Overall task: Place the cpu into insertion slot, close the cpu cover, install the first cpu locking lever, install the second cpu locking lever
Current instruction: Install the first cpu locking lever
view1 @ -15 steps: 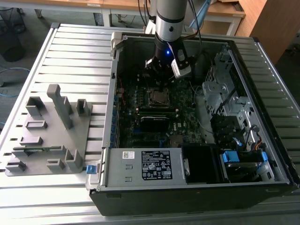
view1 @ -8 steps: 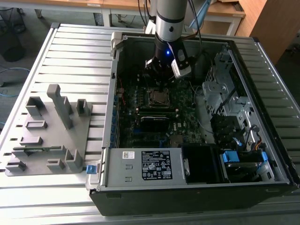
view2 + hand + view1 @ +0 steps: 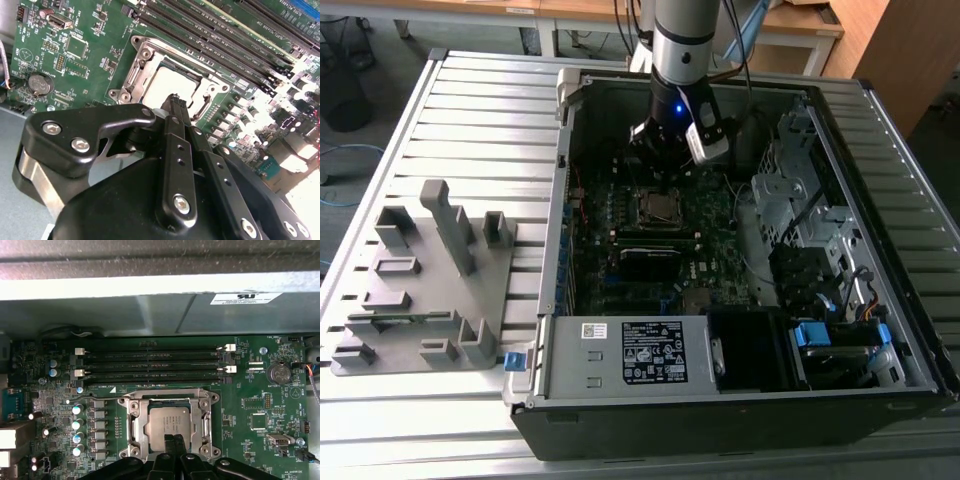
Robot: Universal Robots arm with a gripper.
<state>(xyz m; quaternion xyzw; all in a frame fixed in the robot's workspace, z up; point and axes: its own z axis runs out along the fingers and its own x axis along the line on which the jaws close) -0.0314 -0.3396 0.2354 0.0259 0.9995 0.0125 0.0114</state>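
The cpu (image 3: 167,426), a small square chip with a silver-grey top, lies flat in the insertion slot (image 3: 131,426) on the green board. The cpu cover (image 3: 205,415), a thin silver frame, lies down around the chip. My gripper (image 3: 173,441) hangs just over the chip's near edge, its black fingers pressed together with nothing between them. In the second wrist view the gripper (image 3: 175,99) points at the cpu (image 3: 167,84), and the cpu cover (image 3: 145,50) frames it. In the exterior view the gripper (image 3: 658,186) reaches down into the open case right above the insertion slot (image 3: 660,207).
Long black memory slots (image 3: 150,365) run beside the socket, with a row of capacitors (image 3: 77,422) and a coin battery (image 3: 278,373) nearby. The grey case wall (image 3: 150,315) rises behind. A power supply (image 3: 630,355) and drive cage (image 3: 790,200) crowd the case. A grey fixture (image 3: 430,280) lies at the exterior view's left.
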